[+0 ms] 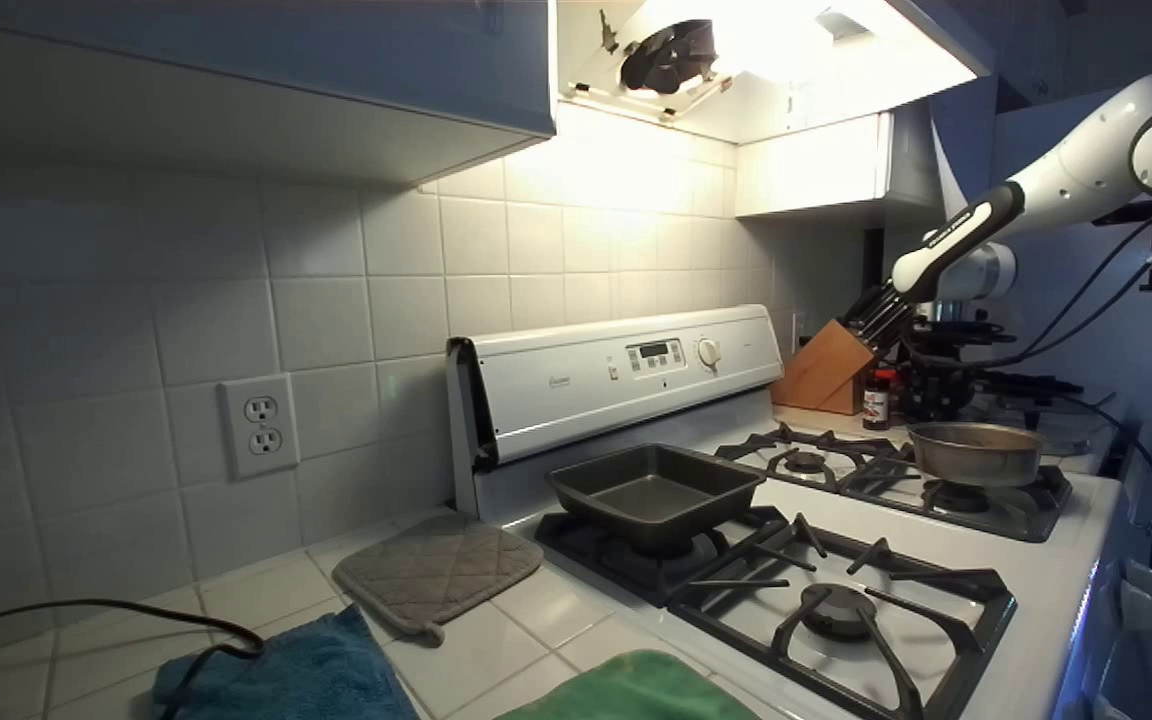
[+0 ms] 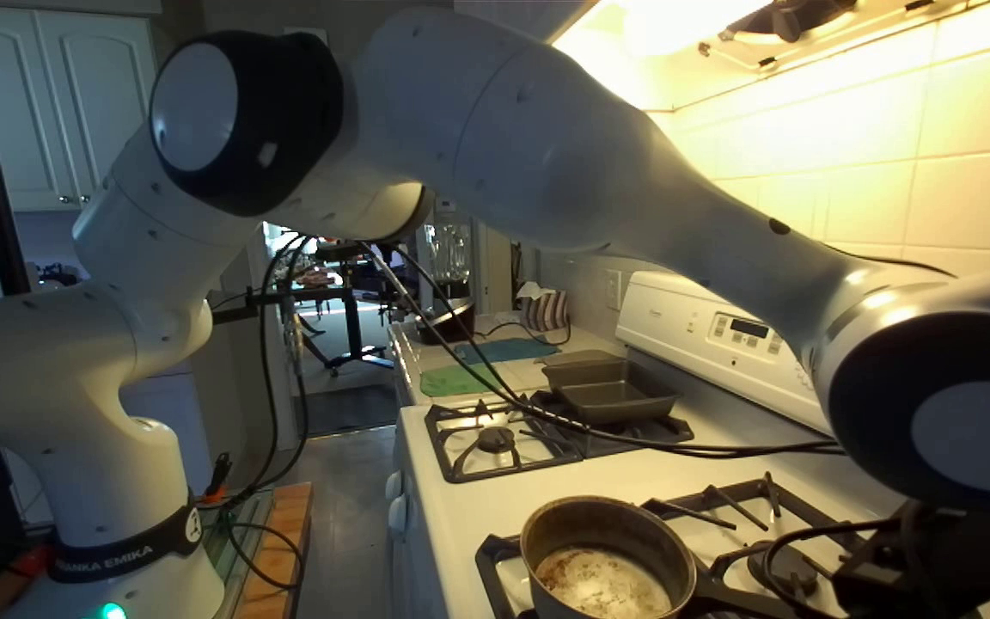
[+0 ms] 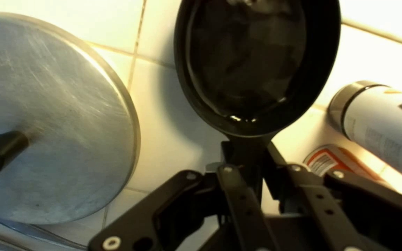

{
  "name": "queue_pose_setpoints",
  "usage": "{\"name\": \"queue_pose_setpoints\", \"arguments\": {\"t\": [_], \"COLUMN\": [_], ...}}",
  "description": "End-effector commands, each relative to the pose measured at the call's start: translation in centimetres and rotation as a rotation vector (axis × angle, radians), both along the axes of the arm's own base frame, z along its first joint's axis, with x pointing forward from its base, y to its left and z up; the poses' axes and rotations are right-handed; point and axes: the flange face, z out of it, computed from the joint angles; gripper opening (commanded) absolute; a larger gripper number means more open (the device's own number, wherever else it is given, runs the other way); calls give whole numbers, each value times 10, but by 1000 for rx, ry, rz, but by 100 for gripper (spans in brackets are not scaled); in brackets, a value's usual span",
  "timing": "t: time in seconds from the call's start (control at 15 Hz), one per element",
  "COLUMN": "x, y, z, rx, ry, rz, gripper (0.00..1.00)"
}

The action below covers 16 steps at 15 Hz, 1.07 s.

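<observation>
gripping the small black pan by its handle, gripper (image 3: 250, 155) has it over counter (image 3: 162, 146), btwn lid (image 3: 61, 111) & white jar (image 3: 379, 120); loose pinch cd let it twist, pan prob. knocking either.

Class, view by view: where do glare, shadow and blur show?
In both exterior views, the hood light burns white, washing out nearby wall tiles; in the wrist view, the black pan carries bright glints, a soft shadow lies beside it on the counter tiles, and small print on the white-labelled container is too blurred to read.
</observation>
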Motion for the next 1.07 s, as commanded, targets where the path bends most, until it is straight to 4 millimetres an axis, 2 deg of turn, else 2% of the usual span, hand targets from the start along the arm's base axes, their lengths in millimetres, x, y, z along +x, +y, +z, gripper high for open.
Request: {"name": "queue_pose_setpoints", "arguments": {"t": [0.0,1.0], "x": [1,0], "y": [3,18], "z": [12,31], "rx": [27,41], "ry": [-13,-15], "rz": [11,111], "gripper": [6,6]}}
